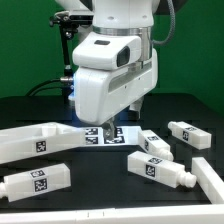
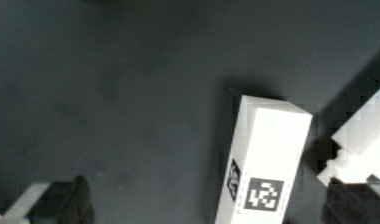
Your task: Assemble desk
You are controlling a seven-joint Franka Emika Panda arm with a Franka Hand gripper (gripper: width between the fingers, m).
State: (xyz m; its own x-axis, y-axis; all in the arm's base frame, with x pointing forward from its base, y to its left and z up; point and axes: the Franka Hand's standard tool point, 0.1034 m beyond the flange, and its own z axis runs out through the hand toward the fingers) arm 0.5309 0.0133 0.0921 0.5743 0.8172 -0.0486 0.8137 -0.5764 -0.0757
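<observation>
The white desk top (image 1: 30,143) lies on the black table at the exterior view's left. Four white tagged legs lie loose: one at the front left (image 1: 38,182), one at the front right of centre (image 1: 160,168), and two further back on the right (image 1: 153,143) (image 1: 188,133). My gripper (image 1: 106,128) hangs low over the table's middle. In the wrist view, my gripper (image 2: 208,205) is open, and a leg (image 2: 267,160) lies on the table between the fingers (image 2: 62,200), nearer one finger. I cannot tell which leg it is. Nothing is held.
The marker board (image 1: 120,134) lies flat under and behind the gripper. A white piece (image 1: 212,175) sits at the exterior view's right edge. Another white part (image 2: 365,115) lies close beside the leg in the wrist view. A dark stand rises behind the arm.
</observation>
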